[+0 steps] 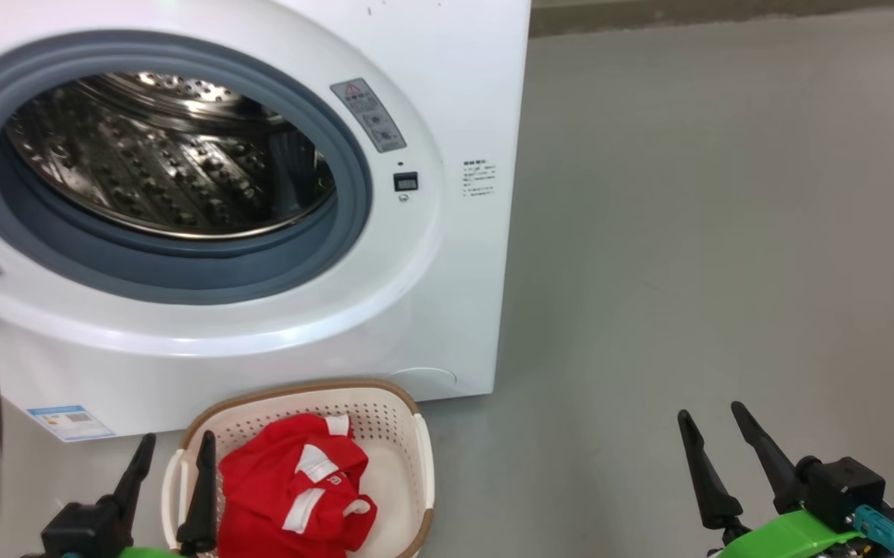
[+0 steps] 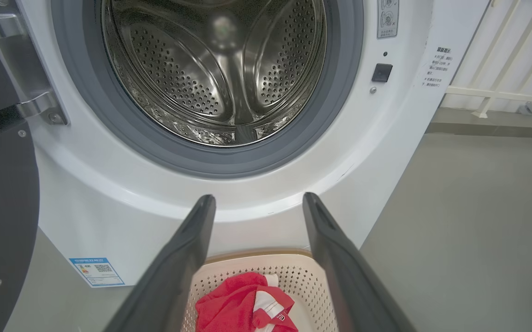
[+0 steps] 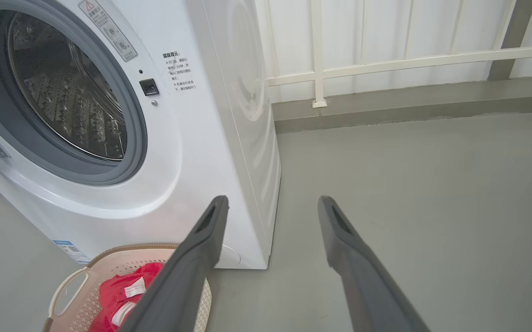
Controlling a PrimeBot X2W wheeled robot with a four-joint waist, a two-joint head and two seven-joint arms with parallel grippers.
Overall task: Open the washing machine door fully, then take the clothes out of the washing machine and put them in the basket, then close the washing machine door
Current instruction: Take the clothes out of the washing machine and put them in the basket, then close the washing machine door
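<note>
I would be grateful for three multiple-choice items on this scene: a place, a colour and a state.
1. Where are the clothes?
A. in the drum
B. in the basket
C. on the floor
2. What colour is the basket's rim?
A. brown
B. blue
C. black
3. How is the washing machine door?
A. swung open
B. shut
C. barely ajar
Answers: 1 B, the red fabric lies in the tub and the drum is bare; 2 A, a brown band runs round its top; 3 A, it hangs aside at the left, the opening uncovered.
</note>
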